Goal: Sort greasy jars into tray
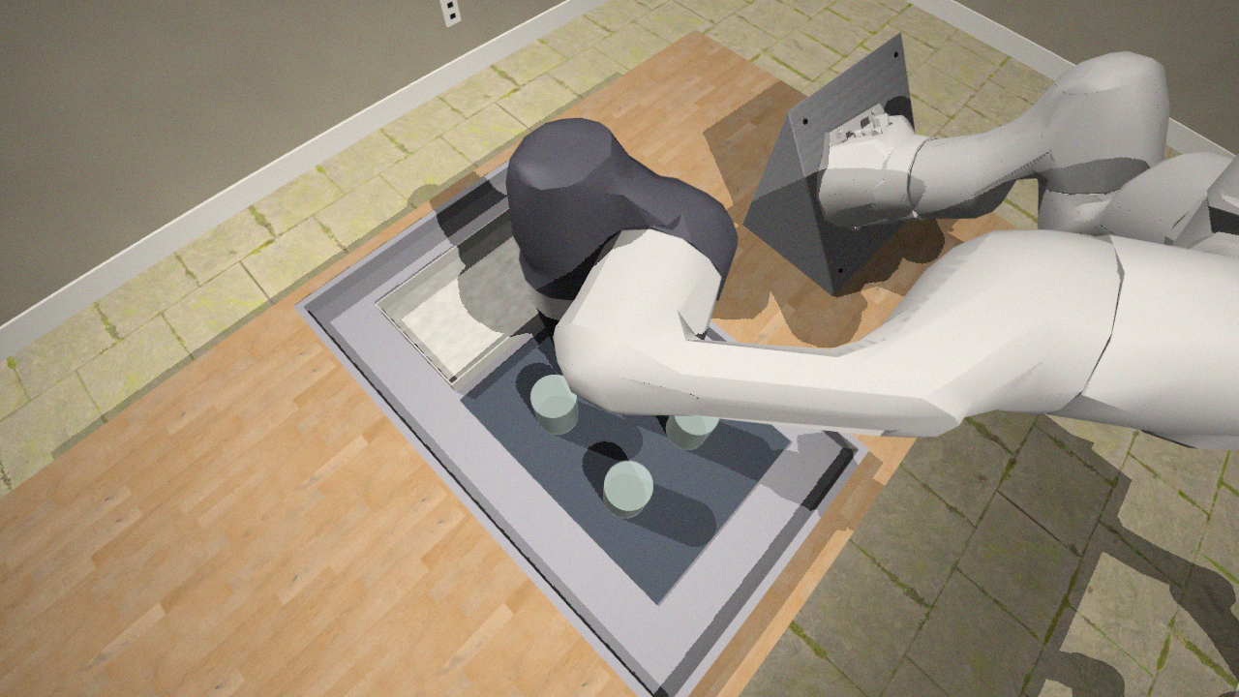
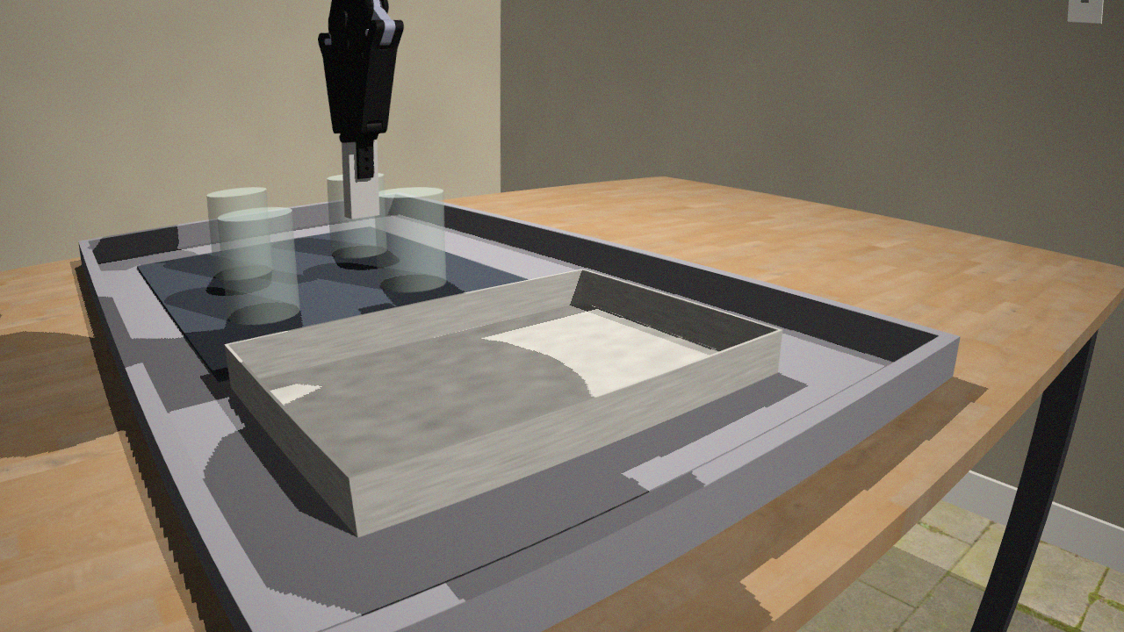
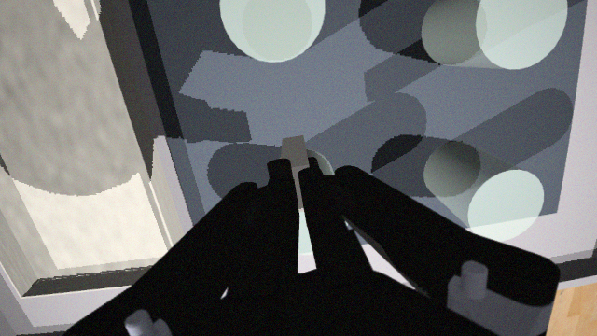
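Jars [image 1: 627, 488] [image 2: 259, 263] [image 3: 272, 28] stand outside the walled tray [image 1: 413, 342] [image 2: 565, 451] [image 3: 70, 117].

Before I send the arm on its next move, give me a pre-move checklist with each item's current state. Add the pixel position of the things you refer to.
1. Gripper [image 2: 361, 213] [image 3: 296, 154] shut, nothing held: ok.
2. Four glass jars standing on the drying mat [image 1: 658, 563] [image 2: 176, 294] [image 3: 322, 89]: ok.
3. No jar tipped over: ok.
4. Tray [image 1: 415, 342] [image 2: 550, 463] [image 3: 117, 79] sitting level beside the mat, no jar in it: ok.
5. Greasy jars told apart from clean ones: cannot tell, as the film is invisible.
6. All four jars in plain sight from the top view: not ok, the arm [image 1: 736, 373] hides one.
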`<action>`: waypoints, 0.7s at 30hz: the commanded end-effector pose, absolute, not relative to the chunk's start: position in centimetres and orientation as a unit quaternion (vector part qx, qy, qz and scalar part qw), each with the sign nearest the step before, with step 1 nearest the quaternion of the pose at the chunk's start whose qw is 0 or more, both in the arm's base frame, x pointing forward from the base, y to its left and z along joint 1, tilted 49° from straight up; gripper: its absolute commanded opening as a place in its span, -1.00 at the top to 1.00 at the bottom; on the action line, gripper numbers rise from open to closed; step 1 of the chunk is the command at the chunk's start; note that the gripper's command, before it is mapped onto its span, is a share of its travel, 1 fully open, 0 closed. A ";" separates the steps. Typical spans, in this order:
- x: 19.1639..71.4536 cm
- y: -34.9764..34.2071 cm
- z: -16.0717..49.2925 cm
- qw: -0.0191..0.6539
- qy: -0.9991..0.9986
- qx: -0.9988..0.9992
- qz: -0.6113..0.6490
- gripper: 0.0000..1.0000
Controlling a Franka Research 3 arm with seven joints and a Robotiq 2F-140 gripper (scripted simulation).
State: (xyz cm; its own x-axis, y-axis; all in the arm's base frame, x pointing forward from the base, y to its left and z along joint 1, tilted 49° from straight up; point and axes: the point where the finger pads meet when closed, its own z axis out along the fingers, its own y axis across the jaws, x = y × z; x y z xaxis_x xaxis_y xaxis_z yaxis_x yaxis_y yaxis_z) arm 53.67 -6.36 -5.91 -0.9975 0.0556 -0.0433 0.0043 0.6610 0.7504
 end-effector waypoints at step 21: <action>54.0 -6.2 -5.9 0.031 0.910 0.019 0.413 1.00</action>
